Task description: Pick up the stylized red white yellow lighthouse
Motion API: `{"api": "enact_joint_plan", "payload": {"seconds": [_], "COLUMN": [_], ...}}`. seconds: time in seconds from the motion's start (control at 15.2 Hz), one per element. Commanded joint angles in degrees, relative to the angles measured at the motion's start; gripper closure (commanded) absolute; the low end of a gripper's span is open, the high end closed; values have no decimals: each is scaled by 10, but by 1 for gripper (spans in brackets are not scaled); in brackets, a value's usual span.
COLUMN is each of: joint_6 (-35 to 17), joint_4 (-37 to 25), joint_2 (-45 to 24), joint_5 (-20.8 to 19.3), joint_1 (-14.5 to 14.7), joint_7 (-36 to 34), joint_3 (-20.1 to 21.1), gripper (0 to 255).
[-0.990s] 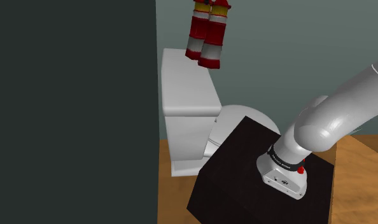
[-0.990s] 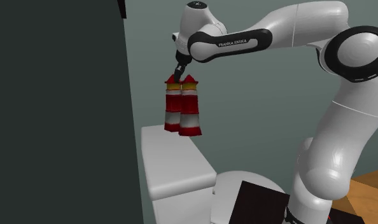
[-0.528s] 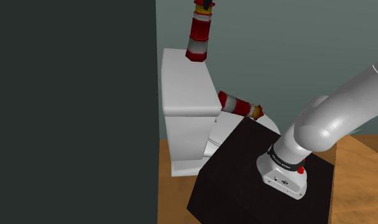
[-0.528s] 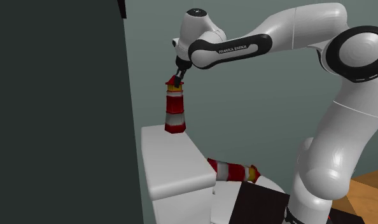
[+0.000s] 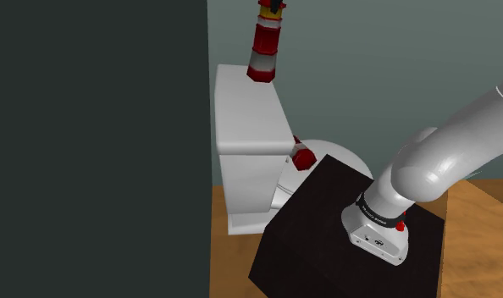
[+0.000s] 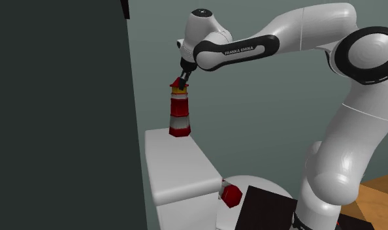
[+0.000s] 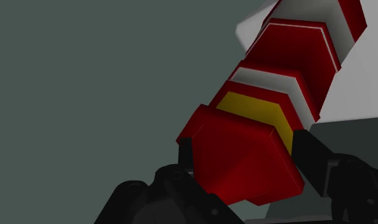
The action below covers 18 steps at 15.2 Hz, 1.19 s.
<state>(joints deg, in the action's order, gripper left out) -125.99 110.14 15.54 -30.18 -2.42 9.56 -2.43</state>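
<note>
Right now the all-black two-finger end effector is gripping the red, white and yellow banded lighthouse by its red faceted cap, and in the wrist view one finger is pressing against each side of that cap. The lighthouse is hanging roughly upright, cap uppermost, over the lid of the white toilet tank, toward the tank's wall end. Whether its base is touching the lid, I cannot tell. The white arm is reaching across from the second exterior view's right, its wrist bending down to the cap. A second red faceted piece, showing a little white banding in the shoulder view, is lying end-on low down. It is sitting just beside the tank's front on the rounded white toilet lid, near a corner of the black box stand. A dark flat panel is standing along the left of both exterior views, with a grey-green wall behind. A wooden floor is showing beside the stand.
</note>
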Motion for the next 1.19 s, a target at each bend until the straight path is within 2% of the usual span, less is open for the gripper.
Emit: {"api": "enact_joint_plan", "payload": {"seconds": [0.0, 0.99, 1.12], "joint_6": [-1, 104, 105], "joint_4": [1, -143, -145], "joint_2": [0, -31, -32], "joint_5": [0, 29, 30], "joint_1": [0, 7, 7], "joint_7": [0, 53, 54], "joint_3": [0, 3, 3], "gripper": [255, 255, 255]}}
